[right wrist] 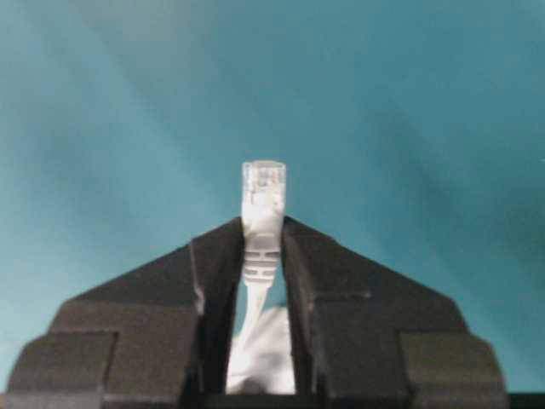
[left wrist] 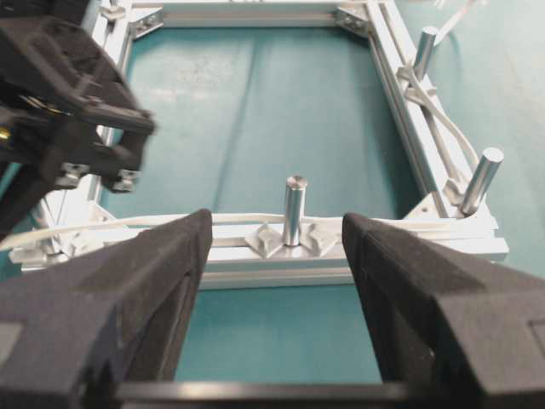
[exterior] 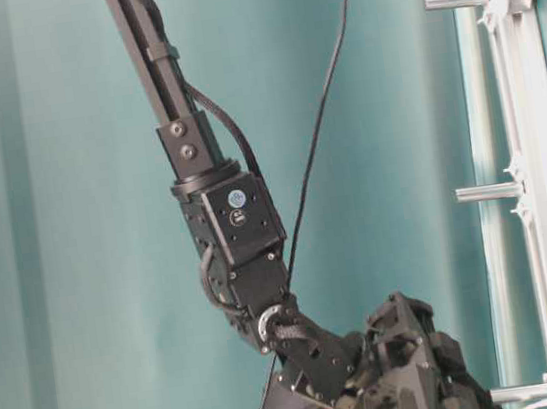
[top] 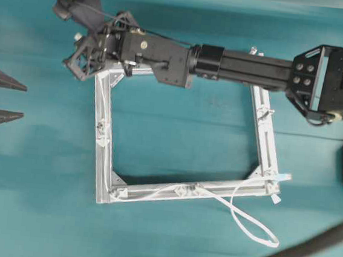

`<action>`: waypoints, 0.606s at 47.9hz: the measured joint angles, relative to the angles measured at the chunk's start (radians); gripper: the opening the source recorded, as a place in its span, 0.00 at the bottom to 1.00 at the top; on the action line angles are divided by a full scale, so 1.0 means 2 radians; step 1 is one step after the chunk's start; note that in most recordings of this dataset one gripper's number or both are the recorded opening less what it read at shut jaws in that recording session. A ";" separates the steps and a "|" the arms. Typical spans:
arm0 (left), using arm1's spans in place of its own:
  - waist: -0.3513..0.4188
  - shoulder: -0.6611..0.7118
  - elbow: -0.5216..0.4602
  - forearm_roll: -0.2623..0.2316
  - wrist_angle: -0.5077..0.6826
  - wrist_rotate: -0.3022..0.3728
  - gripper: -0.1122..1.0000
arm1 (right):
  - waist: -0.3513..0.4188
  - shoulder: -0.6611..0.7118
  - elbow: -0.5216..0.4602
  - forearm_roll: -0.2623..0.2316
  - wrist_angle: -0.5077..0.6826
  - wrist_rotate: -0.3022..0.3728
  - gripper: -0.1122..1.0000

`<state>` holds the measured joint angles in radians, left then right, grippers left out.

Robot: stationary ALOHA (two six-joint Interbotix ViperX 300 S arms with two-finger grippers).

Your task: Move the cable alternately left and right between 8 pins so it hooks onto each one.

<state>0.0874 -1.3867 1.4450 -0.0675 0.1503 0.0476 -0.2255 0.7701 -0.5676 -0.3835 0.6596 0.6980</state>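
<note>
The overhead view looked straight down on the frame (top: 182,142) and the teal table (top: 30,212), taking in the whole square. The table-level view sat low and turned sideways, with the frame (exterior: 538,180) along its right edge and the right arm (exterior: 227,231) close. The left wrist view faced across the frame (left wrist: 281,251) between its own fingers (left wrist: 111,307). The right wrist view looked closely past its fingers (right wrist: 341,298) at bare table.

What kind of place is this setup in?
Probably a robotics lab bench: a teal cloth covers the table, a square aluminium frame with pins lies on it, and the right end effector holds a white cable's plug.
</note>
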 measured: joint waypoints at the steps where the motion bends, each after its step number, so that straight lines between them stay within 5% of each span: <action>1: 0.000 0.000 0.000 0.000 0.000 0.000 0.69 | -0.001 0.000 -0.001 -0.001 0.000 0.000 0.25; 7: 0.000 0.000 0.000 0.000 0.000 0.000 0.69 | -0.002 0.000 -0.002 -0.008 0.000 0.006 0.25; 18: 0.000 0.000 0.000 0.000 0.000 0.000 0.69 | -0.005 0.000 -0.003 -0.013 0.002 0.071 0.25; 29: 0.000 0.000 0.000 0.000 0.000 0.000 0.69 | -0.005 0.000 -0.003 -0.048 0.027 0.104 0.25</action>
<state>0.0874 -1.3867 1.4450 -0.0675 0.1503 0.0476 -0.2347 0.7701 -0.5737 -0.4801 0.7133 0.9050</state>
